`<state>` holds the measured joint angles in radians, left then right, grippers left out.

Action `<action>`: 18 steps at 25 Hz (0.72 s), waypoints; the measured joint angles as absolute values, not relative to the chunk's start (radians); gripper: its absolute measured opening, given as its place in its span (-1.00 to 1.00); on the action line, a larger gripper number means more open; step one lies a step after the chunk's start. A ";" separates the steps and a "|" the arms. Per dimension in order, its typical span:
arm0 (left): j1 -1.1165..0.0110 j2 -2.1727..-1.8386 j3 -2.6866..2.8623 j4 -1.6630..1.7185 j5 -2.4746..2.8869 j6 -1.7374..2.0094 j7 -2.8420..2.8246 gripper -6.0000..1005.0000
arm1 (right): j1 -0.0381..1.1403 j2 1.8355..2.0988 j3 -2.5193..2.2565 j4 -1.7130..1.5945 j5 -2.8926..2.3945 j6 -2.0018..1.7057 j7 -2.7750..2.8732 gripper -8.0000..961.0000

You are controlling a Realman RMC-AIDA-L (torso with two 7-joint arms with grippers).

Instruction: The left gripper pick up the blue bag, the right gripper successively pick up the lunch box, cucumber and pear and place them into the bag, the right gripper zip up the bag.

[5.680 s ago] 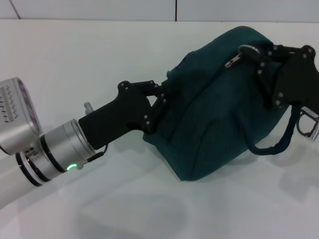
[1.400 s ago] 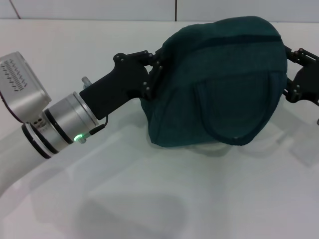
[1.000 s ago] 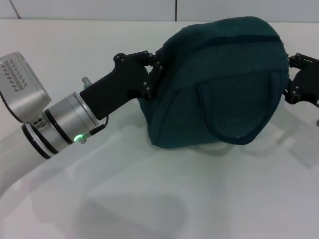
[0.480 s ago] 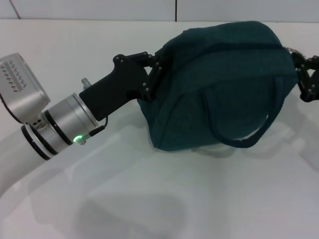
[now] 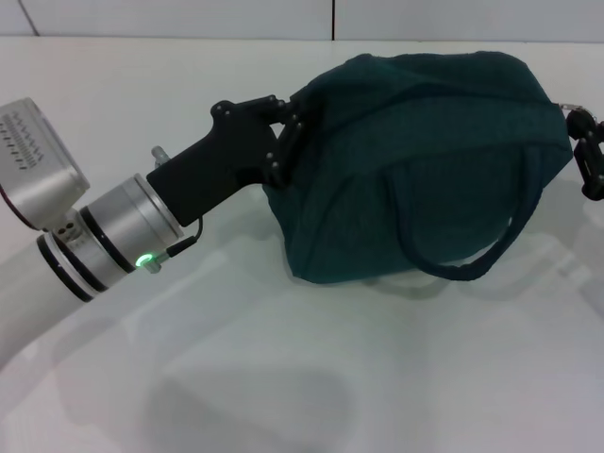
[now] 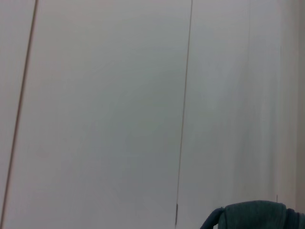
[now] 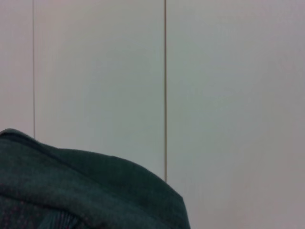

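The blue bag (image 5: 425,160) is a dark teal fabric bag resting on the white table, with its carry handle (image 5: 472,255) hanging in a loop on the near side. My left gripper (image 5: 288,123) is shut on the bag's left end. Only a part of my right gripper (image 5: 587,156) shows at the right edge of the head view, right against the bag's right tip, where a small metal zipper pull (image 5: 570,109) sticks out. Bag fabric shows in the left wrist view (image 6: 252,214) and the right wrist view (image 7: 71,191). The lunch box, cucumber and pear are hidden.
The white table (image 5: 330,377) spreads under and in front of the bag. A white panelled wall (image 5: 189,19) runs along its far edge. My left arm's silver wrist (image 5: 85,245) reaches in from the left.
My right gripper has moved right, almost out of the head view. The bag has stretched longer to the right with it, and its handle has dropped into a hanging loop. The left gripper has moved a little.
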<state>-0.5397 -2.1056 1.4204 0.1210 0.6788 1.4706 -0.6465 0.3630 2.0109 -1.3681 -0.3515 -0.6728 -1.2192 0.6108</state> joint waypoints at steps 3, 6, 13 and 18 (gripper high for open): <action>-0.536 -2.107 1.420 0.119 0.648 1.489 -0.641 -0.79 | 0.364 2.011 -1.374 -0.357 -0.674 -1.225 0.611 -0.95; -0.522 -2.107 1.420 0.115 0.613 1.507 -0.639 -0.79 | 0.365 2.012 -1.375 -0.359 -0.674 -1.226 0.611 -0.95; -0.512 -2.107 1.418 0.121 0.607 1.537 -0.679 -0.64 | 0.369 2.012 -1.375 -0.360 -0.674 -1.232 0.612 -0.95; -0.512 -2.093 1.420 0.195 0.622 1.559 -0.788 -0.25 | 0.370 2.013 -1.374 -0.360 -0.678 -1.241 0.612 -0.95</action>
